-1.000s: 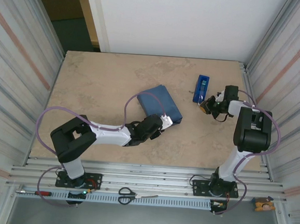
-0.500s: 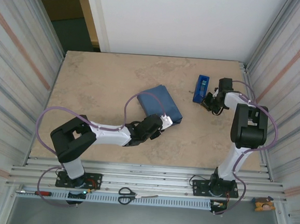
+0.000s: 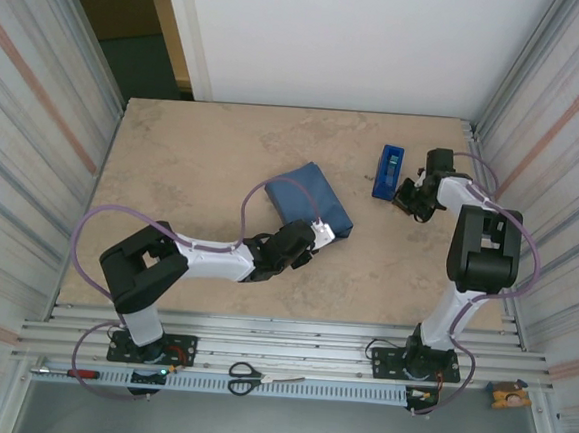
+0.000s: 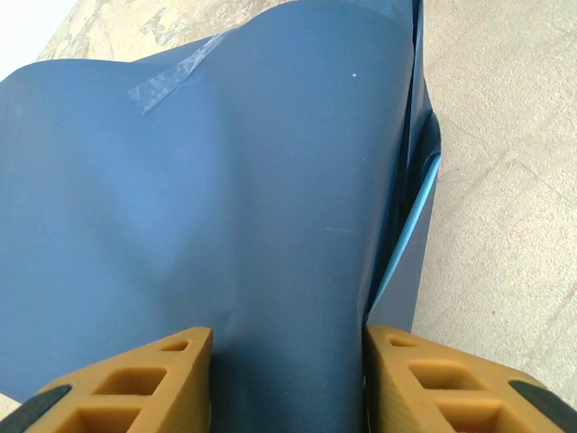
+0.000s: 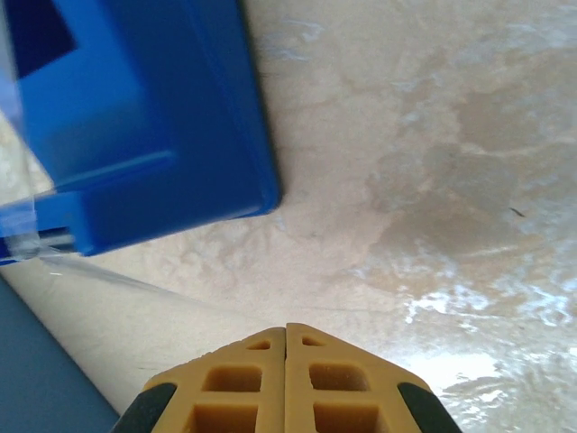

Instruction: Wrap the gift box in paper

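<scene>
The paper (image 3: 306,198), dark blue face out, lies folded into a flat parcel at mid-table; the gift box is hidden inside it. A piece of clear tape (image 4: 171,79) holds one fold of the paper (image 4: 225,180). My left gripper (image 3: 318,234) is at the parcel's near right corner. In the left wrist view that gripper (image 4: 288,379) has its jaws part open, with a fold of paper between them. My right gripper (image 3: 403,197) sits just right of the blue tape dispenser (image 3: 387,171). Seen from the right wrist, this gripper (image 5: 287,327) is shut, and a clear tape strip (image 5: 153,289) runs from the dispenser (image 5: 135,108) to its tips.
The stone-pattern table (image 3: 193,169) is walled by corrugated metal on both sides. Scissors (image 3: 247,377) and a red-handled screwdriver (image 3: 72,372) lie on the rail in front of the arm bases.
My right gripper has moved a little farther back and away from the dispenser's near end. The left arm and the parcel have stayed still.
</scene>
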{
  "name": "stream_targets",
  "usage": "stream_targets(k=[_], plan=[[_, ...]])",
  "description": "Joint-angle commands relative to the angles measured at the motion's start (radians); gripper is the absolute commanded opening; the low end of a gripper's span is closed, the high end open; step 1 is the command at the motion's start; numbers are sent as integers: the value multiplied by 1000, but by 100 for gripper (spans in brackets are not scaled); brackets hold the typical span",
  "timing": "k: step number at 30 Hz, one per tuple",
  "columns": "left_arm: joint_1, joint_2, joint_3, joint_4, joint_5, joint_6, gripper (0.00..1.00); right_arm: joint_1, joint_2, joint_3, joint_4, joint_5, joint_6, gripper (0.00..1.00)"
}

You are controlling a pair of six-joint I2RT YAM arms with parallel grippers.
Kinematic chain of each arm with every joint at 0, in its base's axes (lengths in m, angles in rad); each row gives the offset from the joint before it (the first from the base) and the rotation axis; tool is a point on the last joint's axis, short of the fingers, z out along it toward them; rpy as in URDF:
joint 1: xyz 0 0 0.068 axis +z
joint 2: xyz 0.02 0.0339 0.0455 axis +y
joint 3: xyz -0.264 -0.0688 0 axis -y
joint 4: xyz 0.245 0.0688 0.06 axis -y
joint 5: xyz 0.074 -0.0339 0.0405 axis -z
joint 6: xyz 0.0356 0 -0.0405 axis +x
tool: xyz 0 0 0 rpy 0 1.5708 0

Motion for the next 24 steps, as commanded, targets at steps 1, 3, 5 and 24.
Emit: stream_targets(k=[1, 3, 5, 24], plan=[[1, 108, -64, -257, 136, -61, 43, 2, 19, -7, -71, -5, -22, 0], [1, 110, -61, -262, 135, -62, 43, 8, 51, 5, -58, -33, -7, 0], [0, 107, -62, -263, 134, -62, 43, 13, 67, 8, -50, -29, 1, 0], [0, 105, -71, -257, 140, -65, 43, 0, -235, 8, -331, -429, -205, 0]])
